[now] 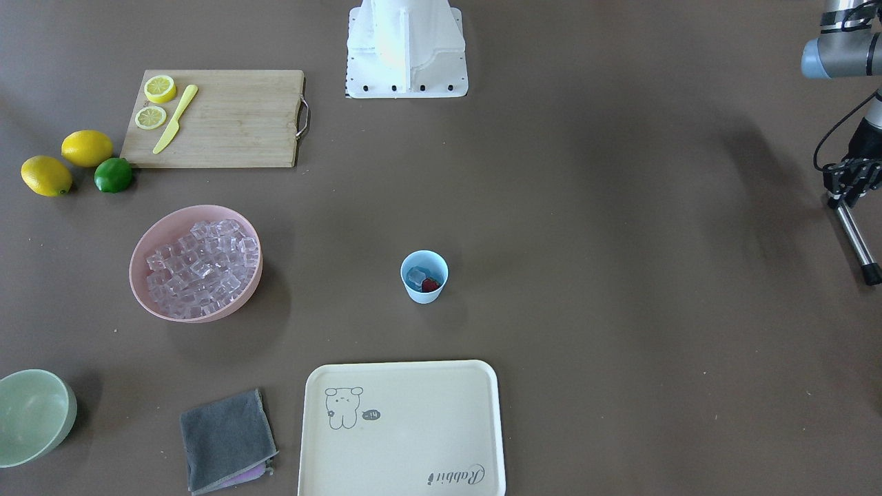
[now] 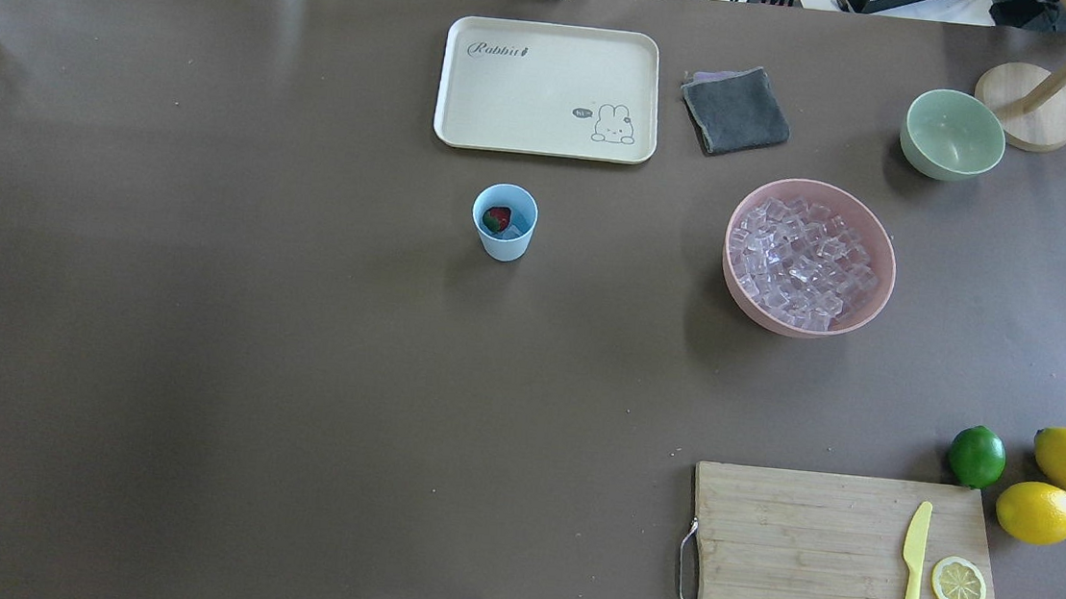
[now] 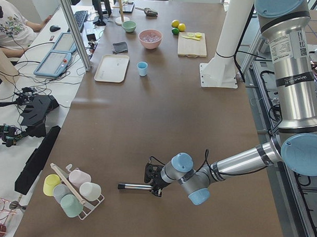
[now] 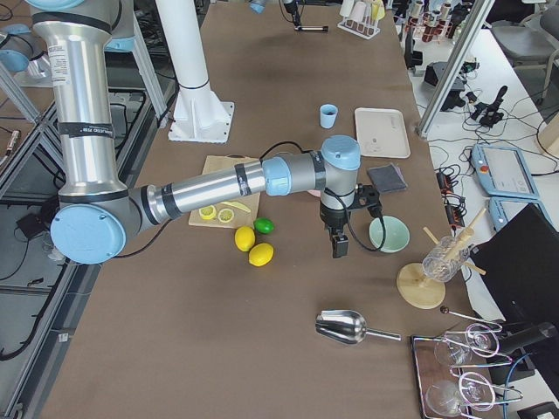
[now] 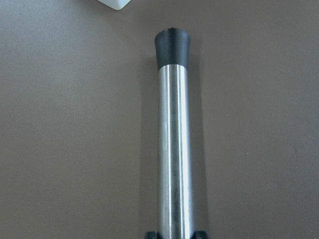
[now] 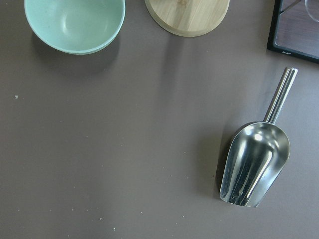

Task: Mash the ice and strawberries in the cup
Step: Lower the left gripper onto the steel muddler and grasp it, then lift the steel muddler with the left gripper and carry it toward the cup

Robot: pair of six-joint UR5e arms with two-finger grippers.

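The pale-blue cup [image 1: 424, 293] [image 2: 502, 241] stands upright mid-table, holding clear ice [image 1: 415, 277] and a dark-red strawberry [image 1: 431, 284] [image 2: 497, 218]. Far off at the table's end, my left gripper [image 1: 842, 200] [image 5: 173, 235] [image 3: 155, 187] is shut on a steel muddler [image 5: 172, 149] [image 1: 858, 244] with a black tip, held low and level over the table. My right gripper [image 4: 338, 247] hangs above the table beside the green bowl. It shows only in the exterior right view, and it is open.
A pink bowl [image 1: 133, 265] full of ice cubes, a cream tray [image 1: 413, 455], a grey cloth [image 1: 224, 437], a green bowl [image 6: 75, 25], a cutting board [image 1: 234, 117] with lemons and a lime. A steel scoop [image 6: 254, 164] lies below the right wrist. A cup rack [image 3: 72, 191] stands near the muddler.
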